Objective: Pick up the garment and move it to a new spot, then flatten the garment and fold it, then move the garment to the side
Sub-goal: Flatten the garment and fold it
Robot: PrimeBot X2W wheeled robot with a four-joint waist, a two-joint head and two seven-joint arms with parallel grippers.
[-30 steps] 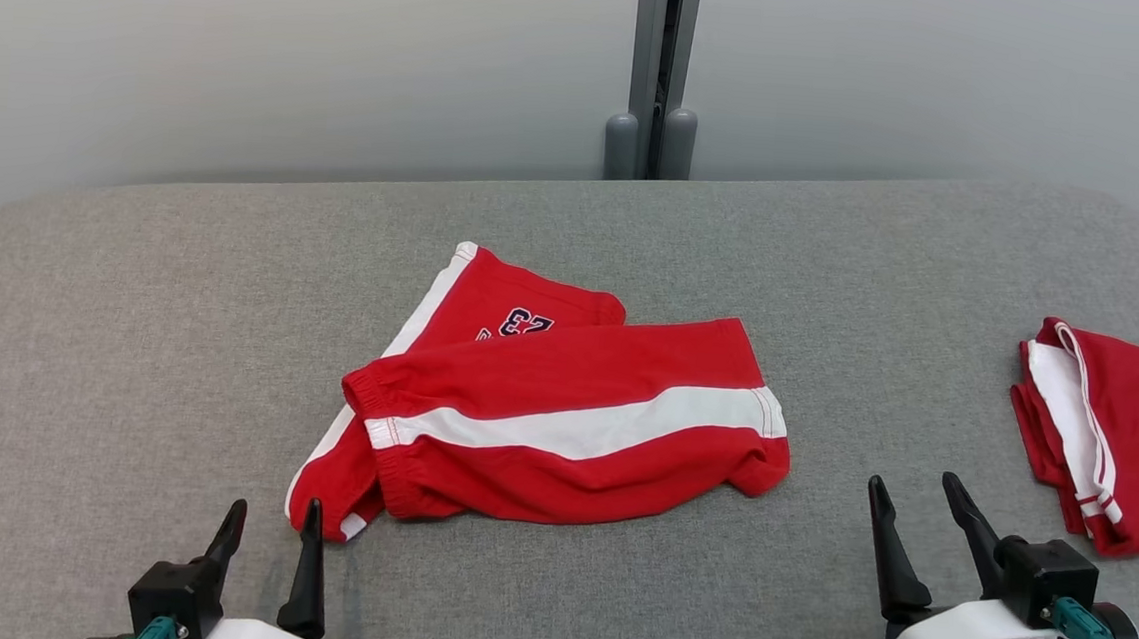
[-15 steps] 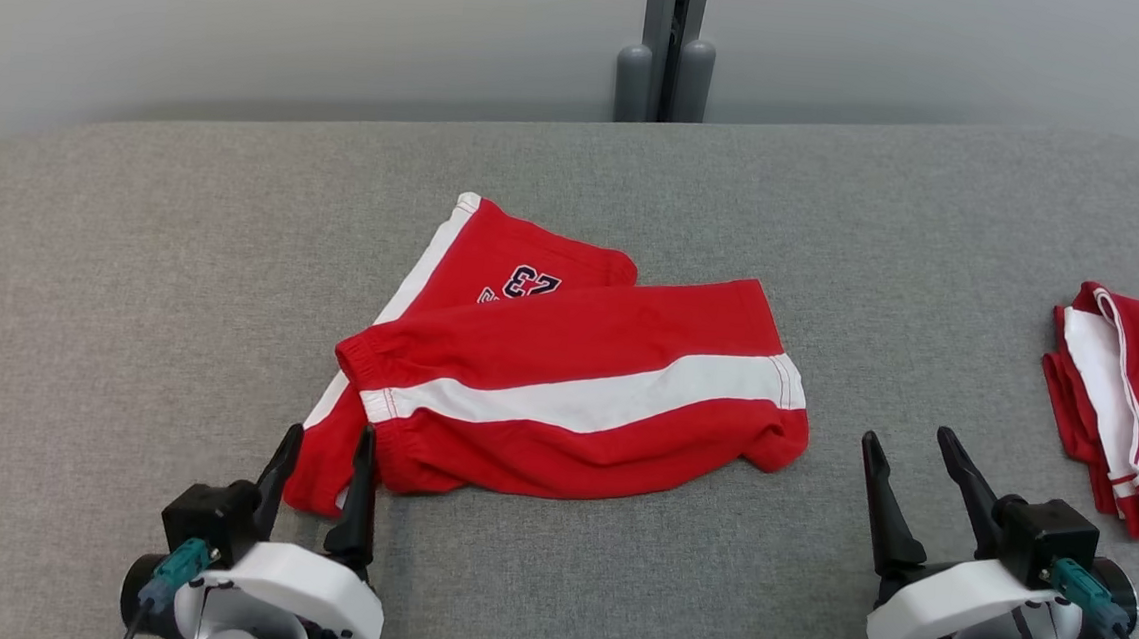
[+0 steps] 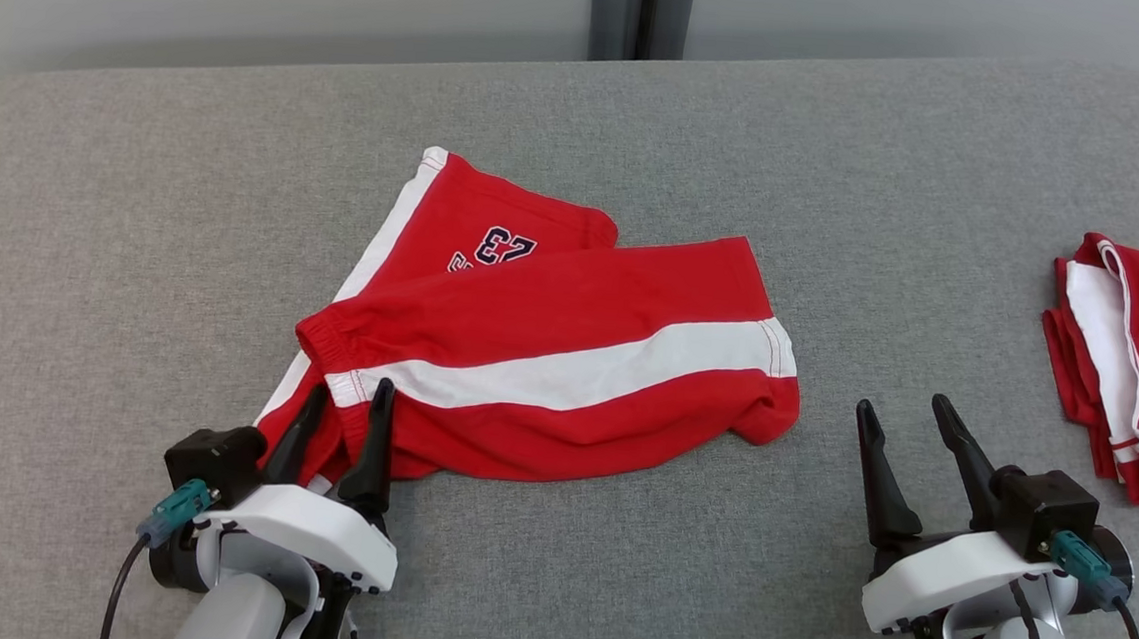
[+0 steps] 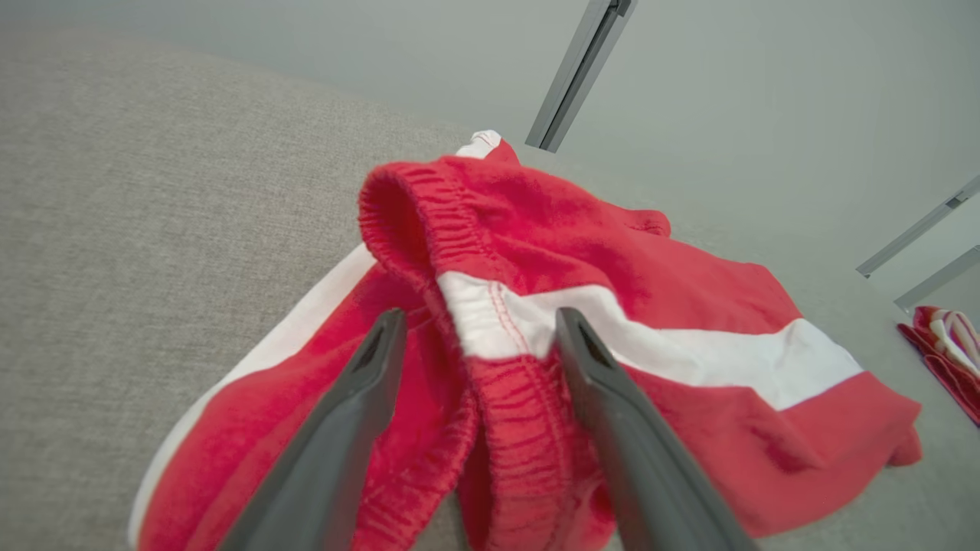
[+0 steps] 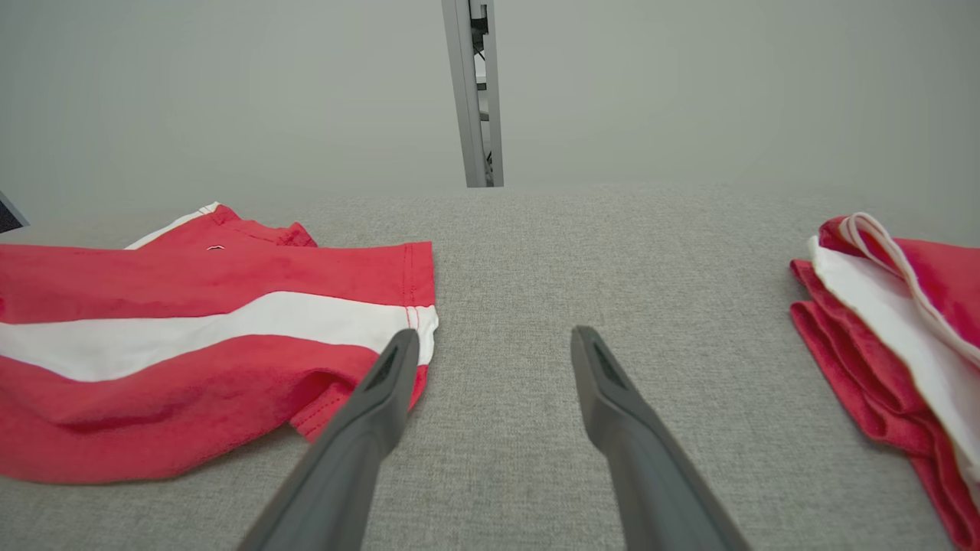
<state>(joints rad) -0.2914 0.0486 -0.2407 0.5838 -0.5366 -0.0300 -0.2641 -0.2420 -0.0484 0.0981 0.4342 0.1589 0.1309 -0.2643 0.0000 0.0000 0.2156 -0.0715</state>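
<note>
The garment (image 3: 547, 358) is a pair of red shorts with white side stripes and a dark number print, lying crumpled in the middle of the grey padded table (image 3: 642, 144). My left gripper (image 3: 349, 396) is open at its near-left end, with its fingers on either side of the elastic waistband (image 4: 505, 398). My right gripper (image 3: 902, 415) stands open over bare table just right of the garment's (image 5: 191, 337) leg hem, nothing between its fingers (image 5: 383, 383).
A second red and white folded garment (image 3: 1128, 359) lies at the table's right edge (image 5: 888, 321). A grey post (image 3: 641, 9) stands against the pale wall behind the table. Bare grey surface separates the two garments.
My left gripper has moved forward to the garment's waistband end, still open. The head view has tilted down, so everything sits higher in the frame. The right gripper has barely moved.
</note>
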